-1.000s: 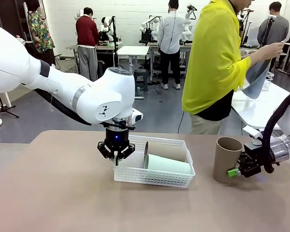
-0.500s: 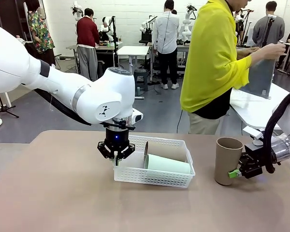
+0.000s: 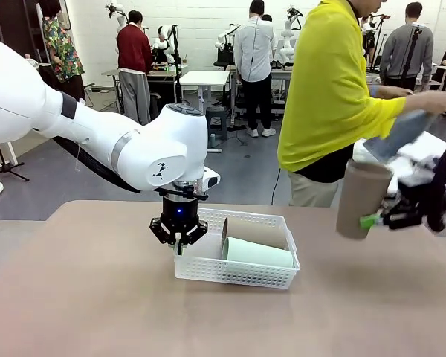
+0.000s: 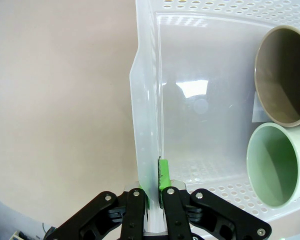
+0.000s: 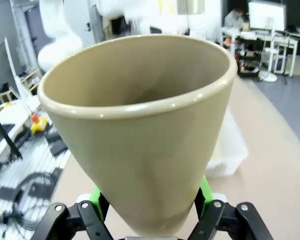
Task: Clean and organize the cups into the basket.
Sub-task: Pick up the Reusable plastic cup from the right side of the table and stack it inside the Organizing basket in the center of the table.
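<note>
The white lattice basket (image 3: 238,269) sits mid-table. My left gripper (image 3: 179,239) is shut on its left wall; the left wrist view shows the green pads (image 4: 163,172) pinching that wall (image 4: 145,100). A mint cup (image 3: 257,253) lies on its side inside, and in the left wrist view its mouth (image 4: 275,167) is beside the mouth of a tan cup (image 4: 282,75). Another tan cup (image 3: 363,197) hangs tilted above the table at the right, with my right gripper (image 3: 373,220) shut on its lower part. In the right wrist view this cup (image 5: 140,130) stands between the green pads (image 5: 204,187).
A person in a yellow top (image 3: 331,97) stands at the far right side of the table, holding a grey-blue cloth (image 3: 400,134) just above my right gripper. Bare brown tabletop (image 3: 97,297) spreads left of and in front of the basket.
My right gripper has closed on the tan cup and lifted it off the table, up and to the right, tilting it. The person's cloth has swung lower. My left arm has not moved.
</note>
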{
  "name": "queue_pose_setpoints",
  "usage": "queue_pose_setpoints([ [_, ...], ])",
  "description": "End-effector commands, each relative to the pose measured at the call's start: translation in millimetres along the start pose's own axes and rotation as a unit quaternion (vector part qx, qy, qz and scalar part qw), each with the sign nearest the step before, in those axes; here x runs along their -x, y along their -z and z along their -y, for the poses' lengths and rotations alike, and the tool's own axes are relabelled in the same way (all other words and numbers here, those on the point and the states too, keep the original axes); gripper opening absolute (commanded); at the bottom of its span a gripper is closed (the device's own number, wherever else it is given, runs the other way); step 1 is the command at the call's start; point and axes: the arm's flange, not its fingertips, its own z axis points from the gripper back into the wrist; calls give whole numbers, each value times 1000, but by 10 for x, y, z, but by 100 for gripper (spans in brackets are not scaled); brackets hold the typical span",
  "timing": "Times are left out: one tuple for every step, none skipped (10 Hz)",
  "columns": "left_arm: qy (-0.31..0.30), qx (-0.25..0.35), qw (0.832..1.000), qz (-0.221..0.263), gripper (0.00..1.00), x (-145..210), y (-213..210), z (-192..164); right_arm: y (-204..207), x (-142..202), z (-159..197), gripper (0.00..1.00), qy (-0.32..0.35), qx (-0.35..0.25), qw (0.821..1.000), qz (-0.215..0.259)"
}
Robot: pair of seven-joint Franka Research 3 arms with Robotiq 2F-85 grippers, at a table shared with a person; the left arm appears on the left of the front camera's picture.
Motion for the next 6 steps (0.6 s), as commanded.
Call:
queue_pose_setpoints([
  [-1, 0, 1000, 1, 0, 3, 2, -8, -123, -517, -343, 0, 19, 45, 999, 12],
  [-1, 0, 1000, 1, 0, 3, 2, -8, -145, -597, -377, 0, 28, 43, 999, 8],
  [-1, 0, 1000, 1, 0, 3, 2, -8, -150, -596, -381, 0, 43, 40, 998, 3],
  [-1, 0, 1000, 1, 0, 3, 2, -8, -167, -508, -396, 0, 63, 34, 997, 0],
  [-1, 0, 1000, 1, 0, 3, 2, -8, -230, -790, -444, 0, 16, 40, 999, 2],
  [-1, 0, 1000, 1, 0, 3, 2, -8, -230, -790, -444, 0, 16, 40, 999, 2],
])
